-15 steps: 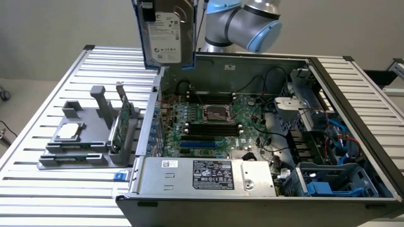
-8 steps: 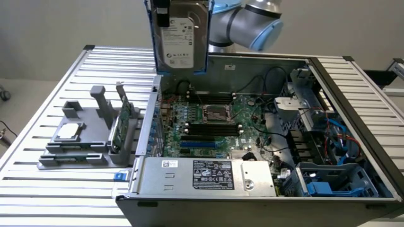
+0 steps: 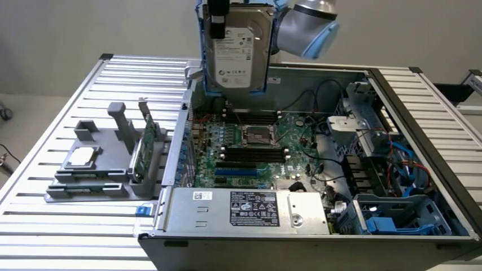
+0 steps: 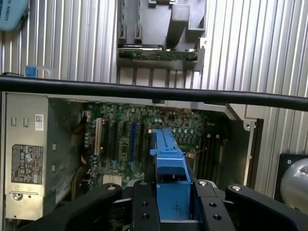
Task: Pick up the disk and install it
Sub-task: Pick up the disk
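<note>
Pick done: the gripper point(image 4: 172, 192) was clamped on the disk point(image 3: 239, 51) by its blue rails. It held the disk upright, label outward, at 12 o'clock in the exterior view, above the far edge of the open case point(image 3: 316, 73); install not yet done, disk seated in no bay. Print on the disk label and on the supply point(image 3: 249, 208) label at 6 o'clock was too small to read; lettering ending "ROBOTS" was legible on the arm's teal cap point(image 4: 12, 17).

Bright, even light, soft shadows inside the computer case point(image 3: 301, 255), mild glare on the ribbed table point(image 3: 60, 237).
</note>
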Motion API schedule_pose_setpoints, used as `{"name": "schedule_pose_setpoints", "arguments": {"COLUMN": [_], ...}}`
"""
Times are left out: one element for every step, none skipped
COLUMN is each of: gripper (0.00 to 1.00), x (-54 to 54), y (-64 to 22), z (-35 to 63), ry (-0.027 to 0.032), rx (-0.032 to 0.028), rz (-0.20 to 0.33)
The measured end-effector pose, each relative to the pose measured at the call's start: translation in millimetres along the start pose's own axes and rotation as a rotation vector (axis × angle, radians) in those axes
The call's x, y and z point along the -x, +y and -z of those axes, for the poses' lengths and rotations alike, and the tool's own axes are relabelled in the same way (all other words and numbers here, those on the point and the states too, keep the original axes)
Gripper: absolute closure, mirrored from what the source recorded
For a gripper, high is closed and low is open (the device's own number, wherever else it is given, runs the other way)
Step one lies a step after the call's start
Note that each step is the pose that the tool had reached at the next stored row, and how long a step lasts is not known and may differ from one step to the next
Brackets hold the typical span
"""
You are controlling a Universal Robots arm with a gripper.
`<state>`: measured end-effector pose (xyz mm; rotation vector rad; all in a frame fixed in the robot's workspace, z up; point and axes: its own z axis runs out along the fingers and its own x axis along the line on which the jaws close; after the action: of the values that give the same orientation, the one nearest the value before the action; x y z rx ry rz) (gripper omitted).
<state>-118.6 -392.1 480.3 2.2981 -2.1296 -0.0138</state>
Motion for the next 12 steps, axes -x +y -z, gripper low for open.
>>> {"name": "schedule_pose_setpoints", "arguments": {"gripper": [0.67, 0.67, 0.67, 0.67, 0.67, 0.67, 0.67, 0.67, 0.67, 0.67, 0.67, 0.67], "x": [-2.1, -4.0, -6.0, -7.9, -9.9, -12.0, -13.9, -16.0, -18.1, -20.2, -22.3, -24.7], "y": [-4.6, -9.0, -13.4, -17.7, -22.1, -26.7, -31.1, -35.4, -39.8, -44.1, -48.4, -53.1], "z": [-0.1, -0.1, -0.1, -0.1, -0.2, -0.3, -0.3, -0.2, -0.2, -0.1, -0.1, 0.0], "ry": [-0.0001, 0.0, 0.0001, 0.0001, 0.0001, -0.0001, 0.0, 0.0, 0.0, 0.0, 0.0001, -0.0001], "rx": [-0.0001, 0.0, 0.0, 0.0, 0.0001, -0.0001, 0.0, 0.0, 0.0, 0.0, 0.0, 0.0], "rz": [0.0, 0.0, 0.0, 0.0, 0.0, 0.0, 0.0, 0.0, 0.0, 0.0, 0.0, 0.0]}}
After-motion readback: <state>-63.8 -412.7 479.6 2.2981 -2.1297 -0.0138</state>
